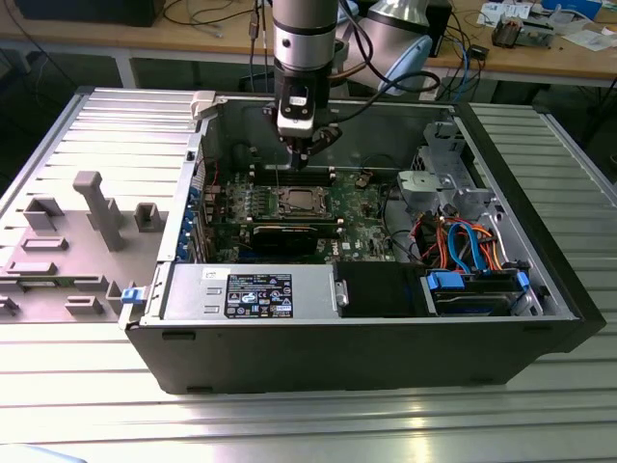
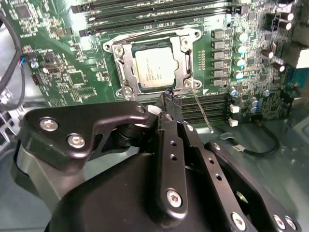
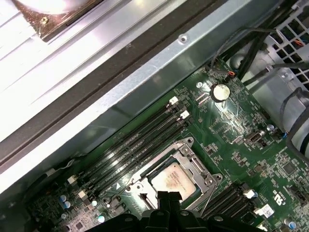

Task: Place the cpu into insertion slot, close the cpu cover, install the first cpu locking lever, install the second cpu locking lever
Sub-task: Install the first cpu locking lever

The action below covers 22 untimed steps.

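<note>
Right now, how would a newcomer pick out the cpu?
Look inside the open computer case at the green board. Near its middle a silver frame rings the cpu: the one flat dull grey square, flanked by long black slots.

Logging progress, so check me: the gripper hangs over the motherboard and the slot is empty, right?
Not quite. The gripper does hang over the motherboard, but the slot is not empty. The cpu sits in it, as the second wrist view shows.
</note>
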Each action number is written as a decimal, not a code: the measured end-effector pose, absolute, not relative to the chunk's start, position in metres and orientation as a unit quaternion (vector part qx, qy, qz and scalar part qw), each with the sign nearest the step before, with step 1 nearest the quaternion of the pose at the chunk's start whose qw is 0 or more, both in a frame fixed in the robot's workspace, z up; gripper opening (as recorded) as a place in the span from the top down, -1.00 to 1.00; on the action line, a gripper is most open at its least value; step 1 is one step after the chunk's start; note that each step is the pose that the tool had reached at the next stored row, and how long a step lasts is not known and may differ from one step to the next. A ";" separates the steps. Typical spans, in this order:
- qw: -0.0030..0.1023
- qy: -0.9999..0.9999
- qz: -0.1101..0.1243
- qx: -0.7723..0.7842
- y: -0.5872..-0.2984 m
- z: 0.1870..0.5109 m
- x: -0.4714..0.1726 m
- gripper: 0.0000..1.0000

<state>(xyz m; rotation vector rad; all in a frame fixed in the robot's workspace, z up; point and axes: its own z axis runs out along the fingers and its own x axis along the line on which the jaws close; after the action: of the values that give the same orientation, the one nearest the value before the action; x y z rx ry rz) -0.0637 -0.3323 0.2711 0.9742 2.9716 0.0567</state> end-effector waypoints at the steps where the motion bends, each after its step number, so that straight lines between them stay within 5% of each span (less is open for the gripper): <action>1: 0.007 0.953 0.018 0.302 -0.332 0.271 -0.064 0.79; 22: 0.005 0.983 0.019 0.184 -0.332 0.271 -0.064 0.79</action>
<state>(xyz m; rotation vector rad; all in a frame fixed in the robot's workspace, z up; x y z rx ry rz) -0.0637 -0.3323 0.2711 0.5759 3.0786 0.0590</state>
